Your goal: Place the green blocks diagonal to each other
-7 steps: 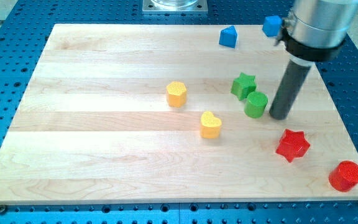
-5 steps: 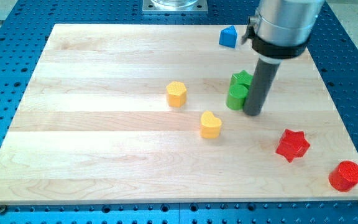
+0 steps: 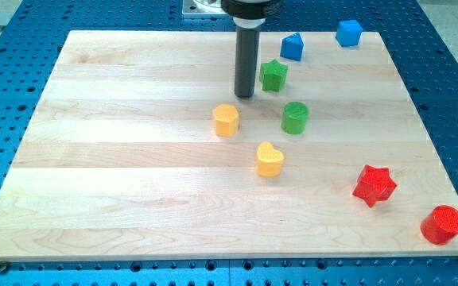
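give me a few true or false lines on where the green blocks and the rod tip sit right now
1. My tip is at the view's left of the green star. True.
2. The green star and the green cylinder are pressed together. False: bare board shows between them, the cylinder lying lower and to the view's right of the star.
3. My tip touches the yellow block below it. False: a gap of board separates them.
4. Two blue blocks lie near the view's top edge. True.
5. The red star sits beside the green cylinder. False: it lies far off toward the view's bottom right, near the red cylinder.
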Controlling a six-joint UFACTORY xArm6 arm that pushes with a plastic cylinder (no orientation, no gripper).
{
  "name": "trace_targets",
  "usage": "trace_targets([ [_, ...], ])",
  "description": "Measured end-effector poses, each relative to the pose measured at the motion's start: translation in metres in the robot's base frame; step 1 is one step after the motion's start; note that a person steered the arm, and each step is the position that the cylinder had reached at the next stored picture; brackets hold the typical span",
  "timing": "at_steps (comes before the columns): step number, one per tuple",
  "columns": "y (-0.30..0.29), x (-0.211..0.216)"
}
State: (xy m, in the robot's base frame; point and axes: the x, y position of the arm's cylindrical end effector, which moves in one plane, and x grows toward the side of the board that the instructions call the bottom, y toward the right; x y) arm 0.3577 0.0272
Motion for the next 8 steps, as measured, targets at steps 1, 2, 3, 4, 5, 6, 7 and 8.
trace_targets([
  [1,0.051,0.02],
  [2,0.097,0.018],
  [3,0.103,-0.009],
  [4,0.079,-0.044],
  [5,-0.021,-0.068],
  [6,-0.052,-0.057],
  [7,-0.04,-0.039],
  [8,-0.026,-0.025],
])
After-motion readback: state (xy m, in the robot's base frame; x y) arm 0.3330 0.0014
